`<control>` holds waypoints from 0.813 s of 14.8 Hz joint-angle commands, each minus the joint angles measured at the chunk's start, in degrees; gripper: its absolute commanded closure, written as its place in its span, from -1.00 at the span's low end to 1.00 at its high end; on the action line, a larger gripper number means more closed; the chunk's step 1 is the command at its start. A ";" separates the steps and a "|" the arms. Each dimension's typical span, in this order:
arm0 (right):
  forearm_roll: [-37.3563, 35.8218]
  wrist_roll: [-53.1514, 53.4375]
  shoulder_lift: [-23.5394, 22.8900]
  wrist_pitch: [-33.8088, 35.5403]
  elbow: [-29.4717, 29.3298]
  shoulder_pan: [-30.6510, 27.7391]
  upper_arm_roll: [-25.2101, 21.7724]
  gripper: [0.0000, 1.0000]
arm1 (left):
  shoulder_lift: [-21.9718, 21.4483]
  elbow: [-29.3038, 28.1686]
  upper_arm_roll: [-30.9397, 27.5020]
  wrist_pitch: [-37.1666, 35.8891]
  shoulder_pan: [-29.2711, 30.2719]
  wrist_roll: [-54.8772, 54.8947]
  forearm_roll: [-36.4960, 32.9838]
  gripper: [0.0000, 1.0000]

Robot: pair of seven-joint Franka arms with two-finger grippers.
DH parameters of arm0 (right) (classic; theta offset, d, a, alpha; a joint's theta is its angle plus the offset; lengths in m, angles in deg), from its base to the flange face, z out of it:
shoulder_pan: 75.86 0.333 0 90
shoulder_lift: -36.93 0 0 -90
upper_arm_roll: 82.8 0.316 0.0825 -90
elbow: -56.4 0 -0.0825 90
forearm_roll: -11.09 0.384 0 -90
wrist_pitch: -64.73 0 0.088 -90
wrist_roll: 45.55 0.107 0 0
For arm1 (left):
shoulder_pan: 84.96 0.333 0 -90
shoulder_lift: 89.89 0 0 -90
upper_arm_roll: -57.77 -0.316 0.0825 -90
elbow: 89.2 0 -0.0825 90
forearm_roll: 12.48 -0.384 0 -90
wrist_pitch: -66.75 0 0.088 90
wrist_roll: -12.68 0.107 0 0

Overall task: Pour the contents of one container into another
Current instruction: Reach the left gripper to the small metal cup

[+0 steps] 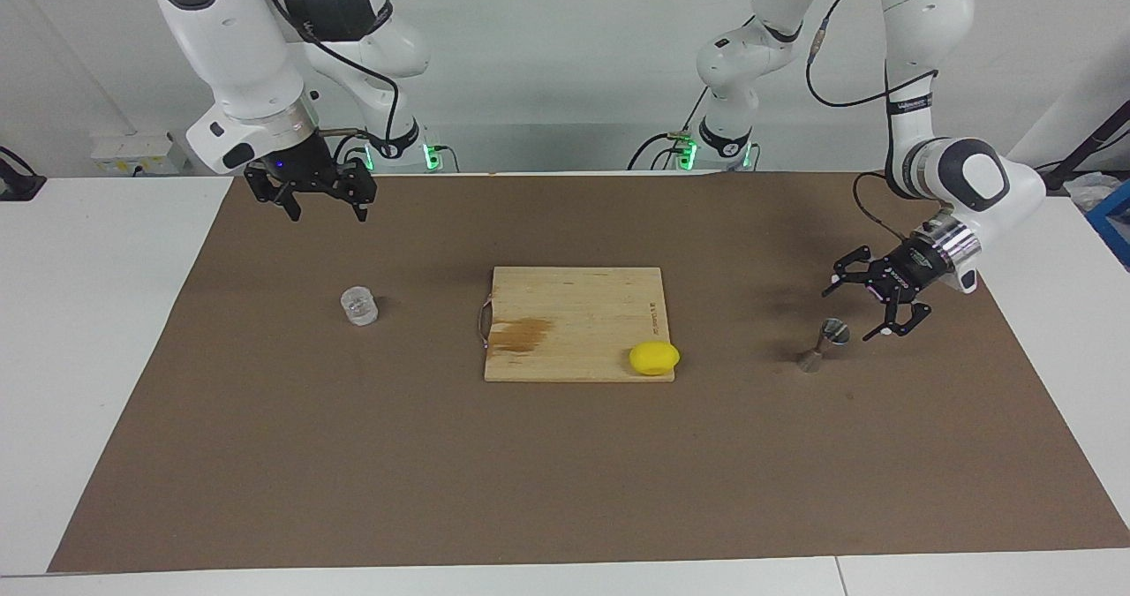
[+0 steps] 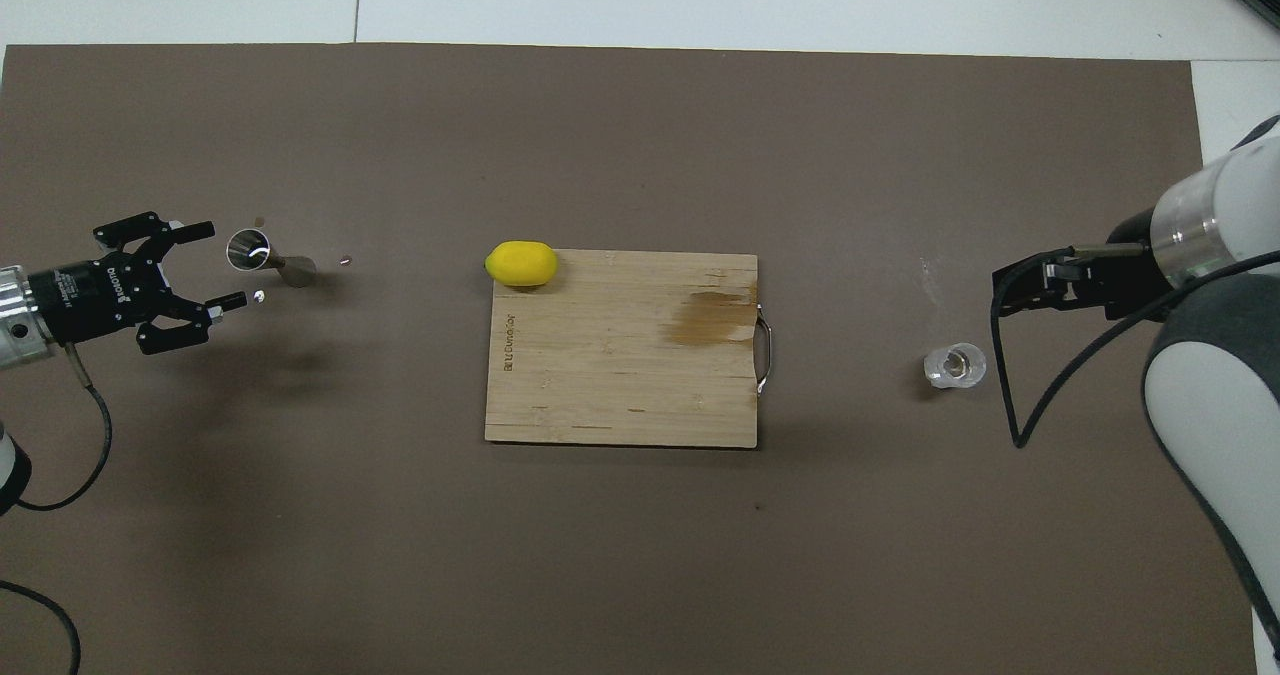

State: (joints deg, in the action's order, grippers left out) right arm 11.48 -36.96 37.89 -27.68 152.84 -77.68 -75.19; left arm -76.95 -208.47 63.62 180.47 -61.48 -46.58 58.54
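Facing view, from nine o'clock toward three: the right claw (image 1: pixel 323 205) hangs with its fingers apart above the brown mat (image 1: pixel 265 455), and the glass cup (image 1: pixel 359 305) stands untouched at its five o'clock. At centre lies the cutting board (image 1: pixel 574 313), a lemon (image 1: pixel 654 358) at its four-o'clock corner. The jigger (image 1: pixel 823 344) stands upright toward the left arm's end of the surface, the left claw (image 1: pixel 874 305) spread wide just beside its top cone. My judgement: close on the narrow waist, keep it level, lift slowly, since a tilted grip could tip it.
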 commanded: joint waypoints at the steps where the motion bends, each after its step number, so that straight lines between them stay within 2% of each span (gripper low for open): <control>1: 0.14 -1.65 0.62 0.39 0.33 -0.29 0.21 -1.00 | 0.77 -0.70 0.22 2.46 -0.72 -0.42 2.45 -1.00; 7: 0.05 -1.39 0.62 0.21 0.16 -0.21 0.30 -1.00 | 1.74 -0.53 0.39 4.67 -2.04 0.89 4.82 -0.98; 12: 0.05 -1.39 0.62 -0.05 -0.02 0.85 0.30 -1.00 | 1.83 -0.35 0.39 4.58 -2.21 3.53 5.00 -0.73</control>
State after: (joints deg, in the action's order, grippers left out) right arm 11.48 -36.96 37.97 -27.68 152.79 -77.22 -75.16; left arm -75.21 -208.59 64.35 184.03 -62.90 -45.00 62.12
